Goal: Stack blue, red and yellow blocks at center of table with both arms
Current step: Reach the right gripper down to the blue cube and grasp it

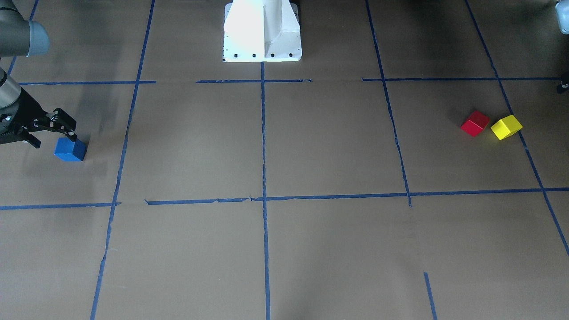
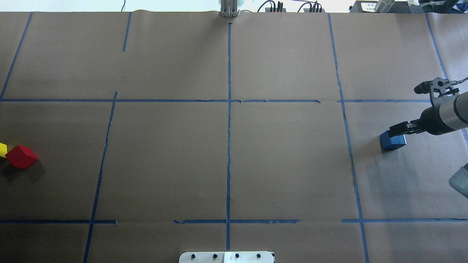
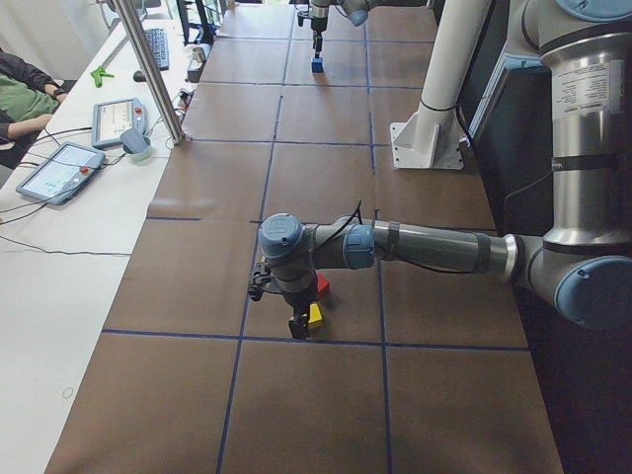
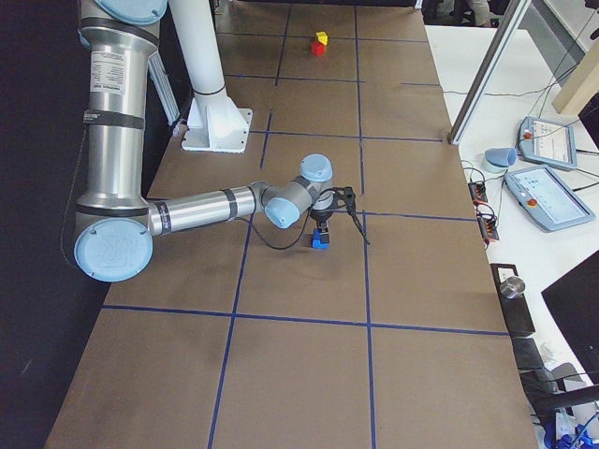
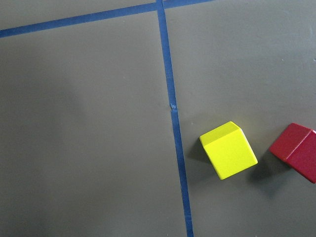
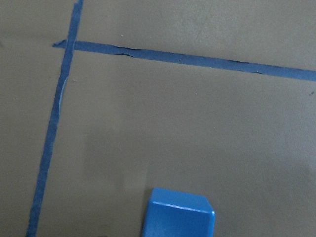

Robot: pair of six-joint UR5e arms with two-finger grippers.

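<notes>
right gripper [image 1: 53, 137] open and empty just beside blue block [image 1: 70, 149]; advise centring jaws square across its faces before closing.

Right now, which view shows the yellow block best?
Left wrist-mounted: the yellow block is large and whole. Front-facing shows it small, overhead crops it, side views show it tiny or part-hidden, right wrist omits it.

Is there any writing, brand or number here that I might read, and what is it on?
Nothing reads clearly.
On the right arm's sticker: print too small to read.
On the left arm's sticker: print too small to read.
On the tablet screens: blurred.
On the blue block, red block and yellow block: none.
</notes>
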